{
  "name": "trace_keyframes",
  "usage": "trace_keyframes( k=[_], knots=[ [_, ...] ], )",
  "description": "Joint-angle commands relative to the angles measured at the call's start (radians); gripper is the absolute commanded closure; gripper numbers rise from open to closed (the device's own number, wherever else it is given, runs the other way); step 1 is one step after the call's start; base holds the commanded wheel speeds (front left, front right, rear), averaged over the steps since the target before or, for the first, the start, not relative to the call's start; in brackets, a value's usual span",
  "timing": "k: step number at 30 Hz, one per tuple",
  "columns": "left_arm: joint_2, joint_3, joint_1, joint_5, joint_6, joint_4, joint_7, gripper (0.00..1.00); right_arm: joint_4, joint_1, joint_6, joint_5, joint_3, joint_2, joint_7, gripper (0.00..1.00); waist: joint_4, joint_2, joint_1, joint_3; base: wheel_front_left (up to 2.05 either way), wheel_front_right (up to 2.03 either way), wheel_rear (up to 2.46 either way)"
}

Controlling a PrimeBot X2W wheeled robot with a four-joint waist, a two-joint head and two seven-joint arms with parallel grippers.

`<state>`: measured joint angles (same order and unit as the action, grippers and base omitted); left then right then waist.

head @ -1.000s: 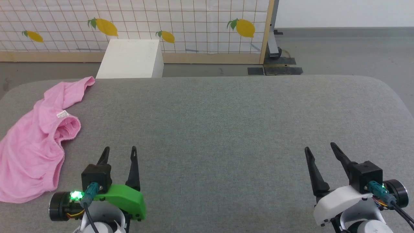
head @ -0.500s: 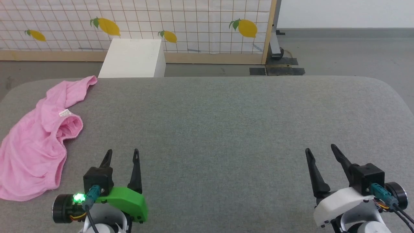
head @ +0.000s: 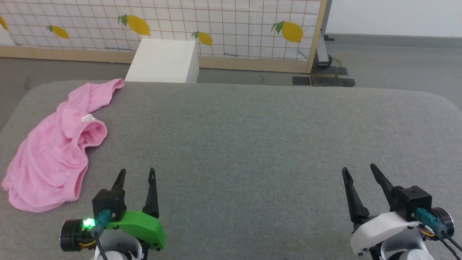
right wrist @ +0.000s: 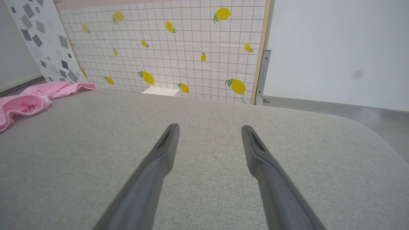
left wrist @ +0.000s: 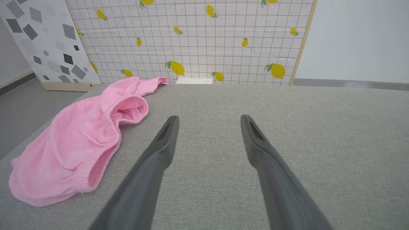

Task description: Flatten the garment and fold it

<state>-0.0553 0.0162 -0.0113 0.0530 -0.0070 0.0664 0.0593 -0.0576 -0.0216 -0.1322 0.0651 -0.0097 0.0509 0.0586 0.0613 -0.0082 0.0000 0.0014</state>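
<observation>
Garment (head: 54, 151): far-left part of the desk (head: 252, 126), crumpled, not flat and not folded. One end runs up to the desk's far edge, just beside the white box (head: 164, 59). White label (head: 87, 117) faces up near the middle. The gathered elastic opening (head: 94, 133) gapes toward desk centre. Left wrist view shows the same heap (left wrist: 73, 150) with a second gathered hem along its near side.

Left jaws: open, nothing between them. Dark fingers (head: 151, 191) are spread and point away from the robot, near the desk's near edge. The garment lies to their left, close but not touching. Wrist view confirms the gap: fingers (left wrist: 159, 153) with bare desk between.

Right jaws: open too, empty, fingers (head: 352, 198) at the near-right of the desk, well apart from the garment. From that wrist the garment (right wrist: 28, 99) sits at the far left.

Neither set of fingertips touches the desk.

Desk: grey woven fabric top, rounded corners.

White box: closed faces toward the camera, stands on the floor (head: 397, 65) behind the desk; can't tell if it holds anything.

Room: wood-framed screen (head: 231, 25) with grid-and-lemon print, panel (left wrist: 41, 41) with grey shapes to its left, plain white wall (head: 389, 16), grey floor.
</observation>
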Motion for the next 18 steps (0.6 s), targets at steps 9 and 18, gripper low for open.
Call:
trace_keyframes(
  k=[9, 18],
  knots=[
    [-0.001, 0.001, 0.004, 0.026, 0.006, 0.022, 0.029, 0.0, -0.023, -0.018, 0.001, 0.024, -0.003, 0.0, 0.028, 0.0, 0.064, 0.0027, 0.0, 0.002, 0.0, 0.0, 0.0],
    [0.001, 0.002, 0.005, 0.051, 0.006, 0.032, 0.047, 0.0, -0.041, -0.02, 0.001, 0.04, -0.001, 0.0, 0.047, 0.0, 0.121, 0.0033, 0.0, 0.003, 0.0, 0.0, 0.0]
  ],
)
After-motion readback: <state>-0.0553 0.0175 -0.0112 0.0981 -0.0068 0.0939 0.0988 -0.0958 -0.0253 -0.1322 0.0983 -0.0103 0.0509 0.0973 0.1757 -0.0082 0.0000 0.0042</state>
